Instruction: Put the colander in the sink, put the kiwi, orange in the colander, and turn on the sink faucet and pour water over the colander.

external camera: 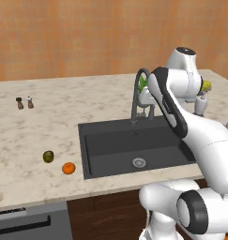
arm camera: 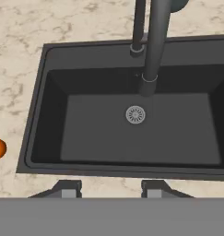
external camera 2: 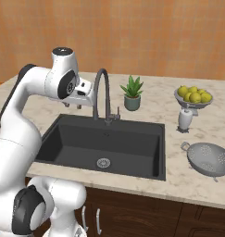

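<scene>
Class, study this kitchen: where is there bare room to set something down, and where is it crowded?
Free: the sink floor around its drain, and the counter between the shakers and the kiwi and orange. Crowded: right of the sink, with fruit bowl, white object and colander.

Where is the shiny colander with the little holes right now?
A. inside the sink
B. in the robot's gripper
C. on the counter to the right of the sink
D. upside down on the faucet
C: the colander sits on the marble counter right of the sink, whose basin holds nothing.
</scene>
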### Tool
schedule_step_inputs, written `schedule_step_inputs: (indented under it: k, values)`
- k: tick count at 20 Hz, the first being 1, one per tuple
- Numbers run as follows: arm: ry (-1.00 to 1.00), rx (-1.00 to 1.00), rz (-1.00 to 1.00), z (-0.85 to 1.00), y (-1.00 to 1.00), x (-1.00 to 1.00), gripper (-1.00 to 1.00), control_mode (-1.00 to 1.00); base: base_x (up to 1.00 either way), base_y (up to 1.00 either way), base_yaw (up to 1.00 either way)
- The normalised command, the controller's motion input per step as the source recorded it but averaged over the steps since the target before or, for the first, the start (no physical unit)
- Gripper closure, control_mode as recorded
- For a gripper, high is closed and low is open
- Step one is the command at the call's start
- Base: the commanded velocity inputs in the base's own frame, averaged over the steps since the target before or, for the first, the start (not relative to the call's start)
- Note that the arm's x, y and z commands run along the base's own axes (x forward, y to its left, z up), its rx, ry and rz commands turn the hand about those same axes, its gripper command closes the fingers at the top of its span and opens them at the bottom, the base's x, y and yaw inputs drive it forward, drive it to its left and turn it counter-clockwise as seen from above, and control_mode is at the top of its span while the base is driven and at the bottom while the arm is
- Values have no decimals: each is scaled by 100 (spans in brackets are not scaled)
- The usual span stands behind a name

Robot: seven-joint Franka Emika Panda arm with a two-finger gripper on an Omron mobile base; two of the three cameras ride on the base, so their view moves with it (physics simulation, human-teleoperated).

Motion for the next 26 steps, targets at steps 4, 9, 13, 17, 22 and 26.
schedule_step_inputs:
  k: [4, 9, 13, 17, 22, 26]
  values:
    - [-1, 0, 0, 0, -7, -20, -100, -100, 0, 0, 0]
    - [-7, 0, 0, 0, -62, -46, -100, -100, 0, 0, 0]
    - [0, 0, 0, 0, -92, -14, -100, -100, 0, 0, 0]
    - [0, -5, 0, 0, -100, -10, -100, -100, 0, 0, 0]
    - [2, -4, 0, -1, -100, 0, -100, -100, 0, 0, 0]
    - [8, -3, 0, -28, -100, 0, -100, -100, 0, 0, 0]
